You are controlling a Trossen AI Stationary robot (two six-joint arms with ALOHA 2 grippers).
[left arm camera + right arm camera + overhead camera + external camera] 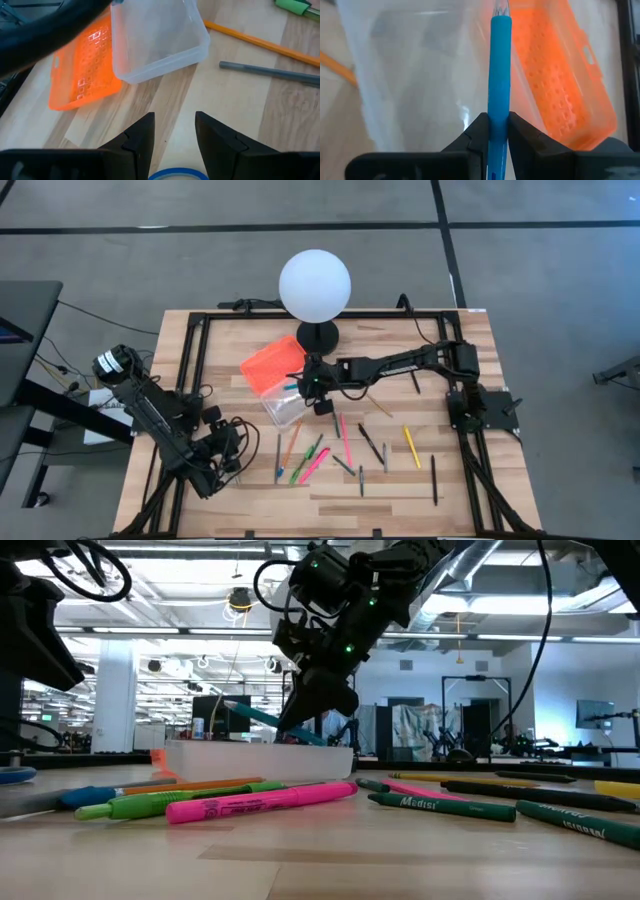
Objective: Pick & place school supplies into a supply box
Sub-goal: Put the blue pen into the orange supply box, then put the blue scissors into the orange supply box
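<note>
The blue pen (499, 75), its lower end cut off between the fingers, is clamped in the right gripper (498, 131) over the clear supply box (281, 404) mid-table, while the left gripper (175, 131) at the near left stands parted and empty.

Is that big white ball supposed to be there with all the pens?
It looks out of place: the white globe lamp stands behind the open supply box, unrelated to the pens. Meanwhile the right claw holds a blue pen over the box.

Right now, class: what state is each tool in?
Left tool: open, holding nothing.
Right tool: closed on a blue pen above the clear box.
</note>
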